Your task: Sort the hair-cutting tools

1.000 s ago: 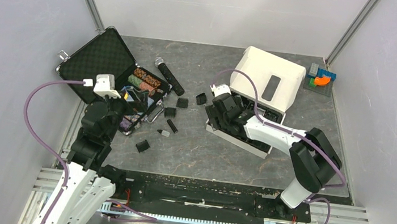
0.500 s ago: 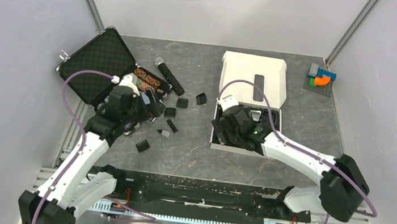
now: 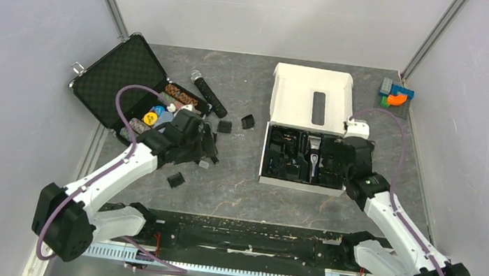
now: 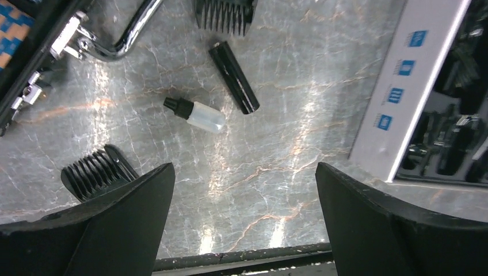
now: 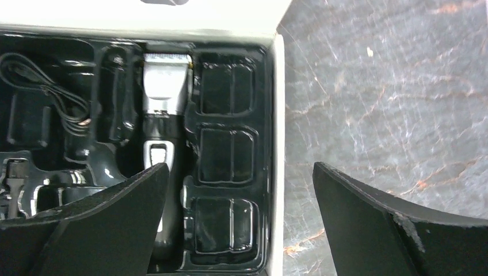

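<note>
The silver-and-black hair clipper [image 5: 165, 109] lies in the black tray of the open white box [image 3: 267, 162]; it also shows from above [image 3: 310, 161]. Black comb attachments lie loose on the table: two near the microphone [image 3: 248, 121] [image 3: 225, 126] and one nearer the front [image 3: 176, 180], seen close up in the left wrist view [image 4: 99, 172]. Another comb [image 4: 225, 12] lies at that view's top. My left gripper [image 3: 205, 149] [image 4: 244, 230] is open and empty above bare table. My right gripper [image 3: 332, 164] [image 5: 241, 230] is open and empty over the tray's right edge.
A black cylinder [image 4: 233, 77] and a small clear bottle [image 4: 195, 114] lie near the combs. The open black case [image 3: 118, 80] with poker chips [image 3: 180, 93] is at the left, the microphone [image 3: 208, 93] beside it. Coloured blocks [image 3: 395, 94] sit far right.
My left gripper moved right from the case to the loose items. My right arm swung from the box's left side to its right side. The box now lies square with its lid open.
</note>
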`<move>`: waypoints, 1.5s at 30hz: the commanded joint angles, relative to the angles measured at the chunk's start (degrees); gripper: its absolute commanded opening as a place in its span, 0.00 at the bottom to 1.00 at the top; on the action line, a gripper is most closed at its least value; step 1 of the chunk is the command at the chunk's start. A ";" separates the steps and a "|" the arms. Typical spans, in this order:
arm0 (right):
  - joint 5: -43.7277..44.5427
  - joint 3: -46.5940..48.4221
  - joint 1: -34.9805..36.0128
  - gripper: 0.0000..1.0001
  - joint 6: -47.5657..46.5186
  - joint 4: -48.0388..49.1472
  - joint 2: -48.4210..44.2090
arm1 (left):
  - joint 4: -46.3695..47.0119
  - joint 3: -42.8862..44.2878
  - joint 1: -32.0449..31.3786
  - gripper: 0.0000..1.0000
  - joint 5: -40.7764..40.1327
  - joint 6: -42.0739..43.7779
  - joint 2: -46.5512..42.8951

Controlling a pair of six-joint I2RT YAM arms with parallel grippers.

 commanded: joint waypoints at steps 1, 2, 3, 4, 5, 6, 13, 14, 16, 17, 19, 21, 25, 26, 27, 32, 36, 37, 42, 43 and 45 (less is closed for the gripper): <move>-3.00 -3.85 -3.34 0.99 2.47 5.21 -3.99 | -1.13 2.16 -4.71 0.96 -8.40 -6.65 3.77; -2.43 -4.28 -3.95 0.99 2.41 5.29 -4.40 | -1.05 2.12 -5.09 0.92 -9.47 -7.62 4.58; -2.02 -4.65 -4.43 0.98 2.46 5.30 -4.59 | -0.94 2.00 -5.12 0.90 -10.12 -8.38 5.12; -1.65 -4.89 -5.03 0.99 2.56 5.22 -4.73 | -0.33 1.78 -5.12 0.86 -10.82 -9.33 5.71; -1.43 -5.06 -5.54 0.99 2.84 5.09 -4.79 | 0.10 1.52 -5.12 0.82 -11.50 -10.49 5.98; -1.51 -5.23 -6.17 0.99 3.07 4.98 -5.03 | 0.72 1.15 -5.18 0.79 -12.04 -11.76 6.12; -1.05 -6.04 -7.25 0.99 3.53 4.61 -6.78 | 2.87 -1.24 -4.86 0.62 -17.75 -20.25 6.06; -1.04 -6.04 -7.18 0.99 3.51 4.51 -6.95 | 2.86 -1.41 -4.63 0.60 -18.25 -21.23 6.28; -1.06 -6.04 -7.17 0.99 3.37 4.51 -7.06 | 3.25 -2.01 -3.60 0.57 -17.25 -23.13 7.01; -1.04 -6.04 -7.18 0.99 3.36 4.50 -7.12 | 3.46 -2.34 -3.02 0.57 -16.57 -24.22 7.50; -0.97 -6.03 -7.20 0.99 3.38 4.42 -7.23 | 3.10 -3.19 -1.86 0.55 -15.89 -26.81 8.32; -0.79 -6.00 -7.21 0.99 3.29 4.43 -7.31 | 2.81 -4.07 -1.26 0.53 -16.25 -28.51 9.02; -0.76 -6.04 -7.23 0.99 3.17 4.33 -7.15 | 2.21 -4.30 -0.72 0.53 -16.96 -30.28 10.46; -0.74 -6.06 -7.18 0.99 3.17 4.33 -7.11 | 2.19 -4.31 -0.50 0.53 -16.65 -30.37 11.14; -0.70 -6.08 -7.18 0.99 3.13 4.34 -7.08 | 2.24 -4.23 -0.19 0.54 -16.14 -30.36 11.67; -0.32 -6.13 -7.23 0.99 3.01 4.34 -6.93 | 3.29 -3.83 0.89 0.53 -13.16 -29.62 15.57; -0.40 -6.13 -7.26 0.99 3.09 4.29 -6.75 | 3.91 -3.70 1.35 0.52 -13.31 -28.88 17.12; -0.53 -6.13 -7.17 0.99 3.03 4.33 -6.71 | 4.20 -3.74 1.43 0.52 -13.31 -28.75 17.26; -0.34 -5.96 -7.18 0.99 3.08 4.34 -6.35 | 5.23 -3.90 1.56 0.49 -12.13 -28.41 18.07; -0.23 -5.96 -7.25 0.99 3.01 4.34 -6.29 | 5.39 -3.96 1.56 0.48 -11.75 -28.33 18.20; -0.19 -5.96 -7.18 0.99 3.03 4.34 -6.19 | 5.79 -4.17 1.56 0.48 -10.95 -28.30 18.42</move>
